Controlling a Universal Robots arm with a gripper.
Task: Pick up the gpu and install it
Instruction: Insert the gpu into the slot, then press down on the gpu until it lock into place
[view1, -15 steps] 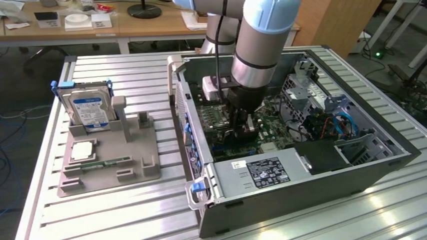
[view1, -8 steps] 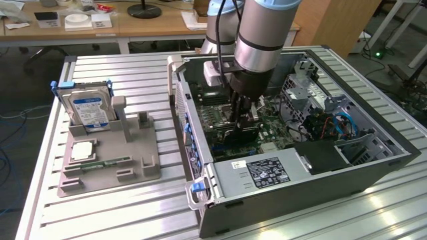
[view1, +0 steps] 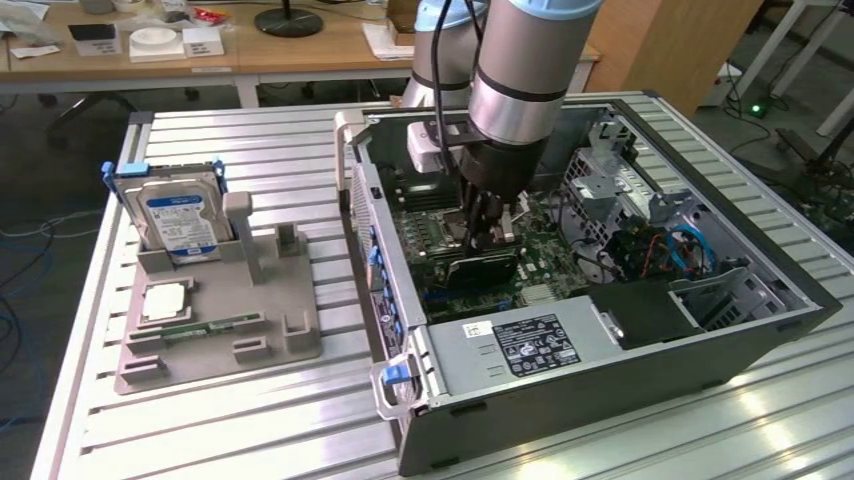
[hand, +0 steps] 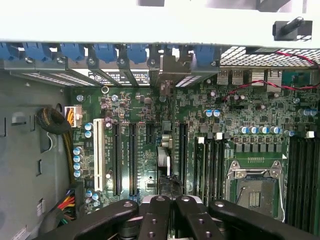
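The gpu (view1: 478, 268) stands on edge on the green motherboard (view1: 547, 270) inside the open computer case (view1: 747, 340), its black cooler face showing. In the wrist view the gpu (hand: 164, 157) appears edge-on in an expansion slot, its metal bracket up against the case's rear wall. My gripper (view1: 487, 232) hangs straight down into the case, directly over the card's upper edge. Its black fingers (hand: 157, 202) are pressed together, so the gripper (hand: 170, 200) is shut. Whether the tips touch the card I cannot tell.
A grey fixture (view1: 220, 340) on the slatted table at the exterior view's left holds a hard drive (view1: 180, 220) and a memory stick (view1: 214, 325). The power supply (view1: 534, 345), drive cages (view1: 641, 200) and cables (view1: 681, 250) crowd the case around the motherboard.
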